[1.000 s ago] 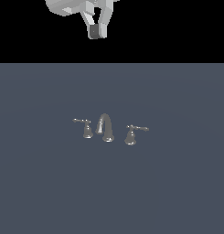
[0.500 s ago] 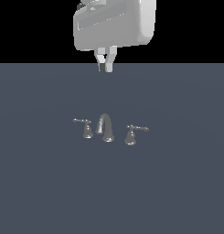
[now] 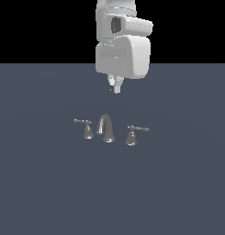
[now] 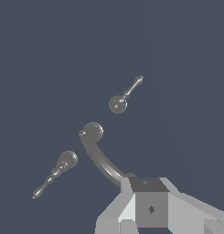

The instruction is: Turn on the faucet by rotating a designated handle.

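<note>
The faucet is a small chrome set on the dark grey surface. In the exterior view its arched spout (image 3: 106, 128) stands in the middle. The handle (image 3: 132, 135), with its thin lever pointing to the exterior view's right, stands right of the spout. The twin handle (image 3: 87, 130) stands on the left. My gripper (image 3: 115, 86) hangs above and behind the spout, touching nothing, with its fingers together and empty. In the wrist view the gripper (image 4: 147, 185) is over the end of the spout (image 4: 93, 133). Two lever handles (image 4: 118, 104) (image 4: 66, 160) flank the spout; I cannot tell which is which.
The flat dark grey surface (image 3: 49, 183) extends all around the faucet. The white arm body (image 3: 122, 50) hangs over the far part of the surface. Nothing else shows.
The arm has swung down and toward the faucet. The gripper has dropped from the top edge of the exterior view to just above and behind the spout. The faucet has not moved.
</note>
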